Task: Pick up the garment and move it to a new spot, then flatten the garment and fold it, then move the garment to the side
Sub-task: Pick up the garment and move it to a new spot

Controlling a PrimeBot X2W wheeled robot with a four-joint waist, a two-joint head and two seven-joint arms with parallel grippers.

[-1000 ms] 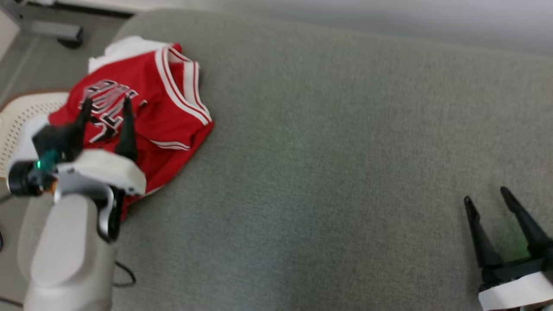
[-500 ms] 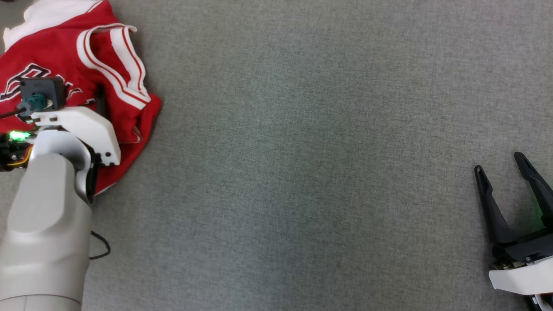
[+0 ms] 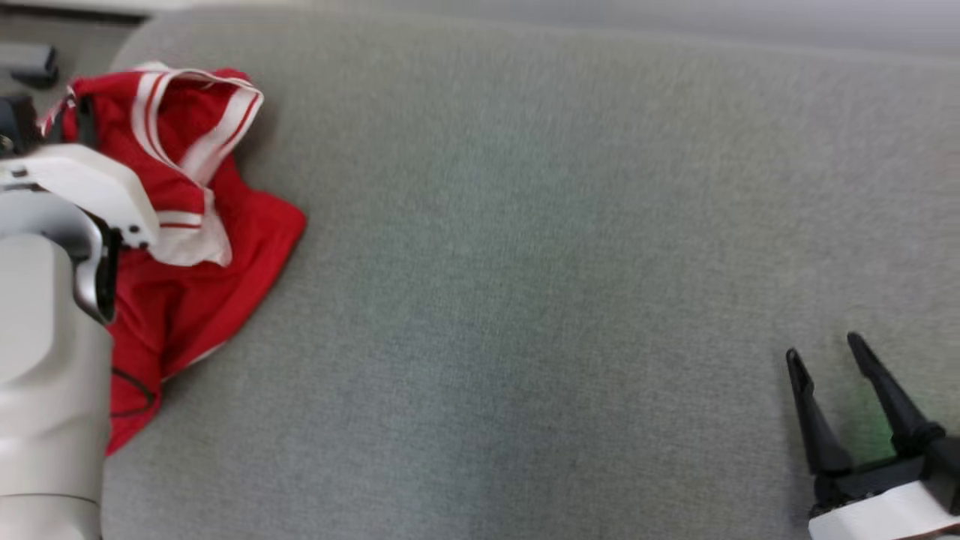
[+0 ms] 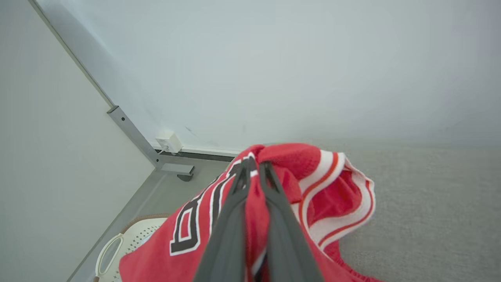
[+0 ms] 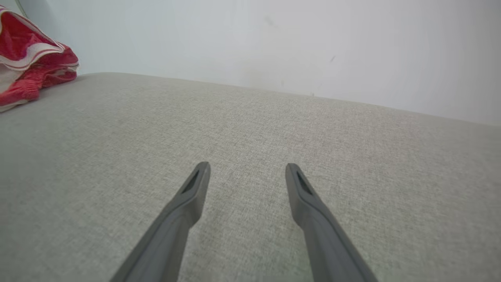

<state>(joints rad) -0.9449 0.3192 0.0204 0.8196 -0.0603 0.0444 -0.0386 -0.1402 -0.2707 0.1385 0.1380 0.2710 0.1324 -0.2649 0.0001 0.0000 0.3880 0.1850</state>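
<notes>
The garment (image 3: 202, 247) is a red jersey with white-and-red trim, bunched at the far left of the grey cushion (image 3: 525, 262). In the left wrist view my left gripper (image 4: 254, 164) is shut on a fold of the garment (image 4: 336, 188) near its dark lettering, and the cloth hangs from the fingers. My pale left forearm (image 3: 45, 337) covers the garment's left part in the head view. My right gripper (image 3: 823, 349) stands open over the bare cushion at the lower right, nothing between its fingers (image 5: 247, 167). The right wrist view shows the garment (image 5: 31, 58) far off at the upper left.
A white perforated basket (image 4: 129, 243) sits on the floor left of the cushion, below the garment. A metal frame leg (image 4: 133, 133) and a wall socket (image 4: 168, 141) stand against the pale wall (image 4: 274, 58). The wide grey cushion stretches between the two grippers.
The left gripper came down onto the red garment, shut on it, and the cloth now bunches upward. The head camera shifted between frames. The right gripper stays open.
</notes>
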